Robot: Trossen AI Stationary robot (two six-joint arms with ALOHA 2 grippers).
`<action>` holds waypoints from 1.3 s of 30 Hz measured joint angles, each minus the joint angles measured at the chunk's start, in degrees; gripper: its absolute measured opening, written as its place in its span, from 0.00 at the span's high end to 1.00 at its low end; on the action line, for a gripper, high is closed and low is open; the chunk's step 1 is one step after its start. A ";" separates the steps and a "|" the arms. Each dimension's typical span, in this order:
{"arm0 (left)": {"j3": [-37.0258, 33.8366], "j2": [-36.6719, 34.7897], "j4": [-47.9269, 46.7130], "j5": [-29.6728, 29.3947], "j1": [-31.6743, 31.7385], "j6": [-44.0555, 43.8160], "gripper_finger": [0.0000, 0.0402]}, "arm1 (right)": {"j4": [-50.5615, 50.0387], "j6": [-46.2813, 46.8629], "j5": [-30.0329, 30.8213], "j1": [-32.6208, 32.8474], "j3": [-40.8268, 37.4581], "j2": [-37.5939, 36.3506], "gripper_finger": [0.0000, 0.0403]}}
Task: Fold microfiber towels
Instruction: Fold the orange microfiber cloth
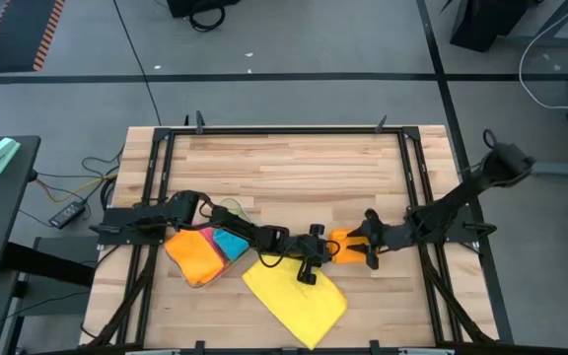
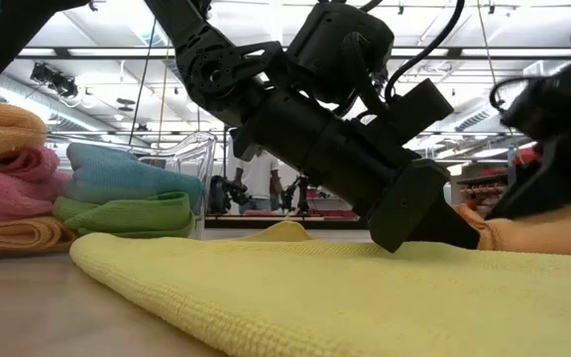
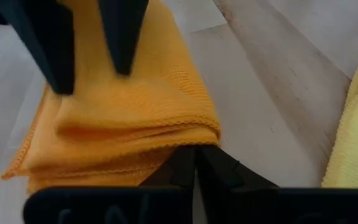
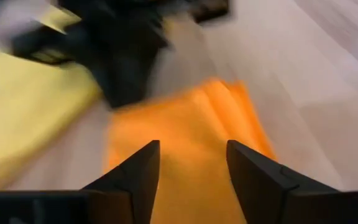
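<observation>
On the left of the wooden counter (image 1: 294, 168), a stack of folded microfiber towels (image 1: 205, 251) sits by the left arm's base: orange, pink and blue from above, with a green one (image 2: 127, 213) showing low in the stack from table height, beside a clear plastic tray (image 2: 191, 159).

Right of the stack, a yellow towel (image 1: 299, 296) lies spread flat near the counter's front edge, one corner pointing toward the middle.

The left arm reaches across from the left, and the left gripper (image 1: 314, 258) is low at the yellow towel's far corner, just beside a folded orange towel (image 1: 346, 245). In the left wrist view its jaws are together, their tips meeting at the near edge of the orange cloth (image 3: 123, 118); whether they pinch any of that edge cannot be told.

The orange towel rests on the counter just right of the yellow one. The right gripper (image 1: 366, 247) comes in from the right and sits over it, jaws apart, with the orange cloth (image 4: 191, 143) showing between the two fingers (image 4: 135, 171).
</observation>
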 joint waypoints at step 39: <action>0.02 0.00 -0.13 0.02 -0.09 0.42 0.93 | -17.46 2.07 -6.94 -10.48 1.92 -2.30 0.36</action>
